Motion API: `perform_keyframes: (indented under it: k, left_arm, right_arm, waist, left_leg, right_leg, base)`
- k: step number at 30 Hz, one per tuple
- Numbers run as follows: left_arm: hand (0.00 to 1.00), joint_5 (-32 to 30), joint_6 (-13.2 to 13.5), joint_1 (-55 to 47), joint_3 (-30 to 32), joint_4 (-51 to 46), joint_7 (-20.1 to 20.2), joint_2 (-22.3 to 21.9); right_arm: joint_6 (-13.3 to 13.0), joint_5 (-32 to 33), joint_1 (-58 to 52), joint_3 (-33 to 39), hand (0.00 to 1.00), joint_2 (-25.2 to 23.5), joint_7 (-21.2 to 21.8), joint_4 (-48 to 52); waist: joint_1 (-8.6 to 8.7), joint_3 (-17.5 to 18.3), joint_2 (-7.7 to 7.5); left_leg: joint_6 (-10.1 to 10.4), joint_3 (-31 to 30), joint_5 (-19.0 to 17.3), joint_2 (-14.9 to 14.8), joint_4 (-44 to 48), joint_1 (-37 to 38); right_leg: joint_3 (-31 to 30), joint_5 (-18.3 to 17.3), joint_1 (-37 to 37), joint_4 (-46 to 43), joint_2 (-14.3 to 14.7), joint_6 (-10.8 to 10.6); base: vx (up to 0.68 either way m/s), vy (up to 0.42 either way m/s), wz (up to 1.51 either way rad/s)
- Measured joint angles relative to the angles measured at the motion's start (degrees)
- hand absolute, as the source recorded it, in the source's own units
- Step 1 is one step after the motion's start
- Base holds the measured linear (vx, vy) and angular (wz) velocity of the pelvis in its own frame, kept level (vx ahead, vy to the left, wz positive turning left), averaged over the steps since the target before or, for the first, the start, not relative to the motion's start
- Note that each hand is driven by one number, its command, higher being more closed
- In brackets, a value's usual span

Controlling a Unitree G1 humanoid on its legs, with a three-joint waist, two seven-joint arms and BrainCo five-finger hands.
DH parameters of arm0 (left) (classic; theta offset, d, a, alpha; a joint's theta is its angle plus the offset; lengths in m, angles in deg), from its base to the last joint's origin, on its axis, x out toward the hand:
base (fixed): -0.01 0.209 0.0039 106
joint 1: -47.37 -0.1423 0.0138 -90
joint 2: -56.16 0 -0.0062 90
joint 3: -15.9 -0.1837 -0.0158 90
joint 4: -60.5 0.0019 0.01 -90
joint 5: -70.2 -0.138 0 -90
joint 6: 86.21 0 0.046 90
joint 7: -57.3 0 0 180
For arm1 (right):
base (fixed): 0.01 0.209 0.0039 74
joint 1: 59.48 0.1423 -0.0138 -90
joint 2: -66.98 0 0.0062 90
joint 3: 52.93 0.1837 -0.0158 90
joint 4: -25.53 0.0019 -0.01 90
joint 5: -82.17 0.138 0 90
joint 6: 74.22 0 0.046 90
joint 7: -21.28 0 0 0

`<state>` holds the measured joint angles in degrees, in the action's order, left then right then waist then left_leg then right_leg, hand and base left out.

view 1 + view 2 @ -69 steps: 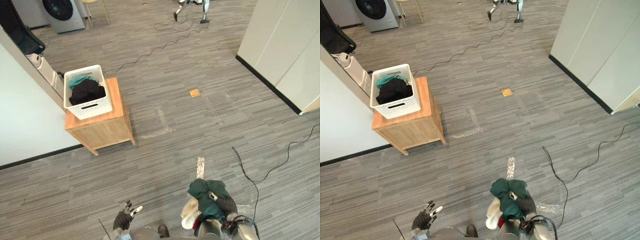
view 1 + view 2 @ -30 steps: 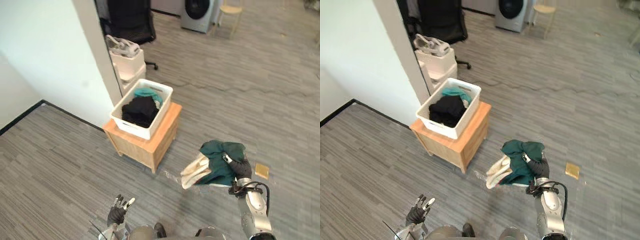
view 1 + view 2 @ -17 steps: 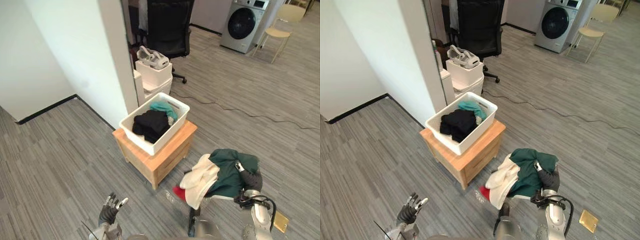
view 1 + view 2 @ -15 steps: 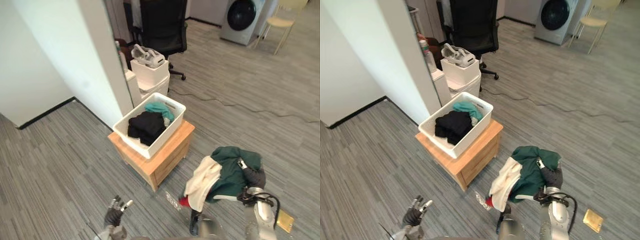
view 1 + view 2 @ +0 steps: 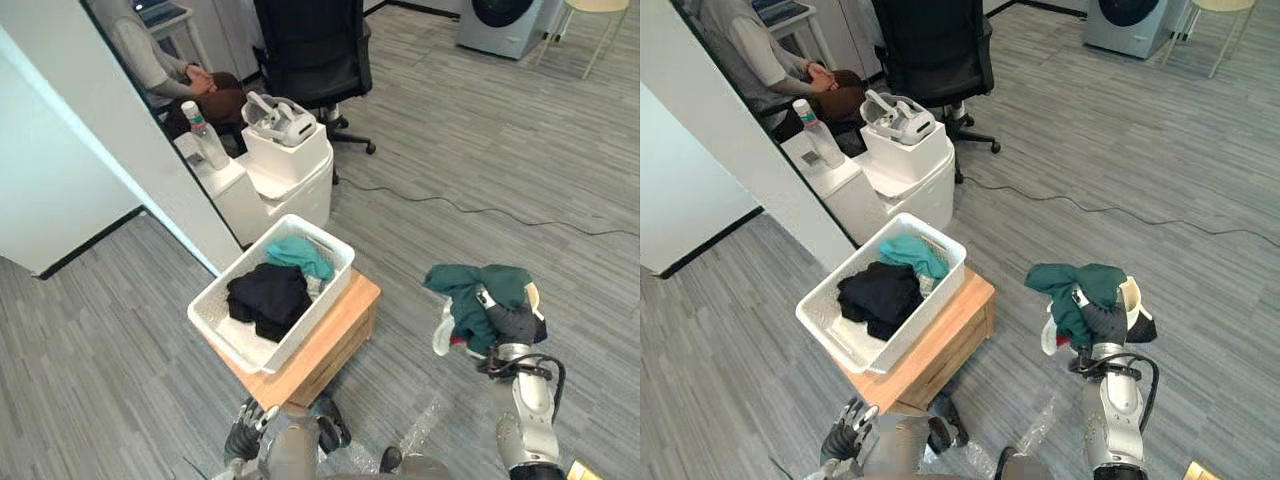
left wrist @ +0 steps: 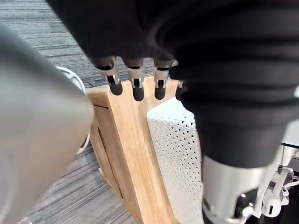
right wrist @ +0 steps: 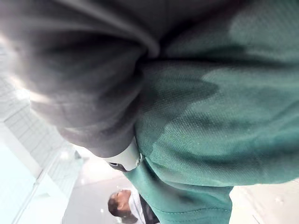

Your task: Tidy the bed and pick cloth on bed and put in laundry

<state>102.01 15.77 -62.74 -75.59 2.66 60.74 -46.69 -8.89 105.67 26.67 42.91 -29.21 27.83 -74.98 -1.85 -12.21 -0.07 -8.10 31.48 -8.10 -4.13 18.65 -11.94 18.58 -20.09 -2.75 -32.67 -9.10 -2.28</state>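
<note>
R hand [image 5: 512, 322] grips 1 green cloth [image 5: 470, 285] w/ cream piece, held in air right of 1 white laundry basket [image 5: 230, 345] on wooden cabinet [image 5: 335, 335]. Basket holds 2 garments: black [image 5: 265, 297], teal [image 5: 300, 256]. L hand [image 5: 243, 432] low, fingers relaxed, empty.

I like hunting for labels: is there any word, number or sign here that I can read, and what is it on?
None can be read.
Any label on the bottle is too small to tell.
The white basket, the green cloth and the washing machine show no print.
</note>
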Motion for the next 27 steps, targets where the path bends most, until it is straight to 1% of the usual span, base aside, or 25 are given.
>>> perform_keyframes:
  k: [1, 2, 3, 4, 5, 6, 7, 8, 9, 10, 12, 13, 15, 17, 18, 19, 20, 21, 22, 23, 24, 25, 26, 27]
  left_arm:
    - [0.0, 0.82, 0.03, 0.75, -0.06, 0.03, 0.01, 0.99]
    - [0.0, 1.5, 0.01, 1.09, -0.22, 0.14, 0.14, 1.44]
    - [0.0, 2.5, 0.2, 1.75, -0.22, 0.05, 0.25, 1.82]
    - [0.0, 2.63, 0.19, 2.01, -0.23, 0.13, 0.25, 1.78]
    - [0.0, 2.64, 0.02, 2.74, -0.72, 0.85, 0.33, 1.71]
    - [0.0, 2.63, -0.13, 3.15, -1.34, 2.03, 0.89, 1.68]
    - [0.0, 2.59, -0.38, 3.33, -1.59, 2.63, 1.45, 1.69]
    - [0.0, 2.32, -0.44, 3.39, -2.24, 3.51, 2.34, 1.89]
    - [0.0, 2.27, -0.47, 3.1, -2.8, 3.62, 3.49, 3.15]
    - [0.0, 2.24, -0.49, 3.78, -2.66, 4.3, 3.94, 3.59]
    - [0.0, 2.19, -0.8, 2.36, -3.14, 4.4, 4.31, 2.37]
    - [0.0, 2.17, -0.9, 1.34, -3.3, 4.54, 4.66, 1.61]
    - [0.0, 2.19, -0.91, 0.91, -3.3, 4.71, 5.36, 1.08]
    - [0.0, 2.25, -0.95, 1.13, -3.07, 5.59, 6.07, 1.01]
    - [0.0, 2.18, -0.87, 1.21, -2.42, 5.68, 7.13, 1.09]
    - [0.0, 1.9, -0.81, 1.35, -2.06, 6.68, 8.11, 1.07]
    - [0.0, 1.73, -0.82, 1.37, -1.96, 6.93, 8.51, 1.03]
    - [0.0, 1.48, -0.67, 1.3, -2.35, 6.53, 9.16, 0.85]
    - [0.0, 1.44, -0.4, 1.26, -2.64, 6.62, 9.21, 1.26]
    - [0.0, 1.38, -0.42, 1.34, -2.5, 6.65, 9.22, 2.27]
    - [0.0, 1.32, -0.88, 2.69, -2.37, 8.24, 9.44, 2.44]
    - [0.0, 1.3, -1.65, 3.43, -2.67, 8.97, 10.3, 2.01]
    - [0.0, 1.25, -2.06, 4.01, -3.2, 9.09, 10.4, 1.92]
    - [0.0, 1.15, -2.77, 4.88, -3.67, 9.03, 10.93, 2.72]
  right_arm:
    - [-0.13, -0.21, 0.39, 0.01, 1.0, -0.61, 0.14, -0.78]
    - [-0.33, -0.61, 0.68, -0.02, 1.0, -0.8, 0.15, -1.52]
    - [-0.54, -1.25, 0.9, -0.03, 1.0, -0.78, 0.15, -1.95]
    - [-0.97, -1.67, 0.9, -0.15, 1.0, -0.71, 0.08, -1.79]
    - [-1.63, -2.25, 0.14, -0.46, 1.0, -0.67, -0.47, 0.19]
    - [-1.79, -2.8, -1.41, -1.04, 1.0, -0.68, -1.0, 4.11]
    - [-1.93, -3.22, -2.43, -1.31, 1.0, -0.72, -1.55, 6.51]
    - [-2.71, -4.17, -4.05, -1.32, 1.0, -1.03, -2.55, 10.33]
    - [-3.79, -5.13, -5.02, -1.17, 1.0, -1.69, -3.83, 12.33]
    - [-4.24, -5.21, -4.9, -0.89, 1.0, -1.56, -4.14, 12.27]
    - [-4.28, -5.95, -2.98, -0.85, 1.0, -0.37, -4.59, 11.85]
    - [-4.93, -5.95, -2.15, -0.73, 1.0, -0.13, -4.64, 11.85]
    - [-6.36, -6.07, -1.88, 0.83, 1.0, -0.08, -5.04, 11.86]
    - [-6.45, -6.15, -0.9, 2.41, 1.0, 0.0, -4.99, 11.92]
    - [-6.47, -6.17, 0.61, 4.02, 1.0, 0.58, -5.01, 12.16]
    - [-6.42, -6.32, 1.57, 5.15, 1.0, 1.97, -5.05, 12.77]
    - [-6.35, -6.39, 1.81, 5.56, 1.0, 2.73, -5.04, 13.63]
    - [-6.34, -6.41, 2.7, 6.32, 1.0, 4.1, -5.0, 15.54]
    - [-6.36, -7.13, 4.03, 6.3, 1.0, 4.81, -4.48, 17.14]
    - [-6.37, -7.33, 4.47, 6.32, 1.0, 4.63, -3.97, 18.15]
    - [-6.4, -8.03, 5.97, 7.39, 1.0, 5.58, -3.78, 19.24]
    - [-5.89, -8.37, 7.98, 7.66, 1.0, 6.0, -3.91, 19.24]
    - [-5.7, -8.48, 9.07, 7.97, 1.0, 6.06, -3.93, 19.17]
    - [-4.51, -9.12, 10.5, 7.76, 1.0, 5.48, -4.01, 18.43]
  waist:
    - [1.2, -0.21, 0.18]
    - [1.3, -0.35, 0.29]
    - [1.4, -0.64, 0.66]
    - [1.34, -0.71, 0.84]
    - [1.63, -0.89, 1.24]
    - [2.57, -0.63, 1.1]
    - [3.16, -0.34, 0.91]
    - [4.41, 0.1, 0.09]
    - [4.26, 1.28, -2.18]
    - [4.04, 1.26, -2.22]
    - [1.8, 2.53, 0.39]
    - [1.4, 2.86, 1.25]
    - [1.42, 2.95, 1.5]
    - [1.55, 2.81, 1.23]
    - [2.62, 2.76, 1.12]
    - [3.19, 2.8, 1.35]
    - [3.31, 2.85, 1.79]
    - [3.37, 3.08, 3.39]
    - [4.86, 4.0, 2.54]
    - [5.38, 4.98, 0.6]
    - [5.74, 5.04, 0.93]
    - [5.3, 4.81, 1.03]
    - [5.35, 4.59, 1.48]
    - [4.14, 4.19, 0.25]
  left_leg:
    - [0.01, -2.84, 0.17, 0.76, -0.71, 1.03]
    - [0.24, -4.7, 0.32, 0.89, -1.08, 1.73]
    - [1.04, -8.09, 0.84, 0.88, -2.19, 3.7]
    - [1.46, -10.11, 1.11, 0.87, -2.84, 4.65]
    - [2.25, -14.76, 1.62, 1.2, -4.1, 6.12]
    - [3.15, -20.01, 2.19, 2.33, -5.16, 6.75]
    - [3.77, -22.72, 2.6, 3.03, -5.63, 6.67]
    - [5.04, -28.12, 3.44, 4.92, -6.38, 6.41]
    - [6.32, -31.46, 4.2, 7.21, -6.68, 5.66]
    - [7.03, -33.45, 4.39, 7.44, -6.65, 5.5]
    - [10.13, -35.46, 6.5, 4.19, -9.83, 5.7]
    - [11.48, -35.58, 7.58, 2.75, -11.83, 5.8]
    - [12.53, -34.39, 8.35, 0.84, -13.59, 5.6]
    - [12.27, -27.68, 7.95, -0.99, -12.3, 5.06]
    - [9.22, -19.36, 5.72, -2.48, -4.42, 3.15]
    - [6.14, -11.87, 3.6, -4.56, 4.25, 2.86]
    - [5.8, -9.05, 2.78, -5.59, 6.84, 2.79]
    - [4.73, -5.92, 3.9, -6.29, 8.56, 0.76]
    - [6.49, -9.21, 6.4, -2.99, 0.39, 2.34]
    - [6.17, -10.56, 6.34, -0.57, -4.53, 4.15]
    - [4.85, -6.73, 0.3, -3.02, 2.06, 5.3]
    - [8.68, -5.88, -0.56, -3.22, -2.87, 9.18]
    - [8.75, -6.36, -0.33, -2.29, -6.67, 10.69]
    - [9.45, -6.66, 3.33, -0.03, -12.1, 12.78]
  right_leg:
    - [0.84, 1.7, -3.17, -8.21, -1.38, 0.83]
    - [0.34, 0.57, -3.44, -9.4, -1.02, 0.95]
    - [-0.4, -1.04, -3.36, -8.59, 0.2, 1.59]
    - [-1.04, -1.55, -3.44, -7.56, 0.89, 1.8]
    - [-4.29, -1.62, -3.8, -5.09, 2.33, 1.89]
    - [-9.45, -1.58, -5.01, -3.22, 3.19, 1.95]
    - [-11.91, -1.48, -5.63, -2.18, 3.2, 1.93]
    - [-17.4, -0.07, -5.54, 2.08, 2.73, 1.07]
    - [-21.91, 6.84, -5.32, 8.7, 1.25, -0.25]
    - [-21.08, 6.69, -4.92, 8.18, 0.97, -3.28]
    - [-16.76, 8.32, -2.94, 12.65, 3.55, -0.79]
    - [-14.98, 8.83, -2.45, 13.94, 4.43, 0.05]
    - [-11.91, 9.05, -1.71, 14.91, 4.99, 0.41]
    - [-8.75, 9.32, -0.56, 15.74, 4.31, 1.46]
    - [-5.86, 9.36, 0.73, 16.34, 3.32, 1.7]
    - [-3.48, 9.36, 2.34, 16.37, 2.39, 1.69]
    - [-2.36, 9.35, 2.74, 15.69, 2.32, 1.69]
    - [-1.32, 9.45, 2.33, 13.45, 2.96, 2.11]
    - [-3.09, 9.18, 1.94, 17.26, 3.99, 4.29]
    - [-3.29, 11.04, 2.02, 20.94, 2.85, 4.62]
    - [0.54, 12.69, 2.89, 21.73, 2.39, 2.31]
    - [1.91, 12.86, 2.53, 20.97, 2.45, 2.29]
    - [2.49, 12.84, 2.5, 20.65, 2.4, 2.25]
    - [2.42, 13.92, 2.43, 20.7, 1.06, 1.88]
  base:
    - [0.47, 0.052, 1.02]
    - [0.47, -0.034, 1.41]
    - [0.34, -0.094, 1.18]
    - [0.34, -0.167, 1.67]
    - [0.24, -0.203, 1.97]
    - [0.2, -0.227, 2.19]
    - [0.17, -0.278, 2.5]
    - [0.19, -0.401, 2.43]
    - [0.16, -0.345, 2.24]
    - [0.15, -0.415, 1.57]
    - [0.08, -0.35, 0.79]
    - [0.03, -0.251, 0.47]
    - [0.01, -0.204, 0.69]
    - [0.0, -0.105, 0.83]
    - [0.0, -0.05, 1.14]
    - [0.0, -0.054, 1.16]
    - [-0.04, -0.023, 1.14]
    - [-0.09, 0.015, 1.22]
    - [-0.12, 0.01, 1.29]
    - [-0.11, 0.018, 1.49]
    - [-0.08, 0.041, 1.27]
    - [-0.07, 0.088, 1.14]
    - [-0.1, 0.15, 0.57]
    - [-0.12, 0.126, 0.34]
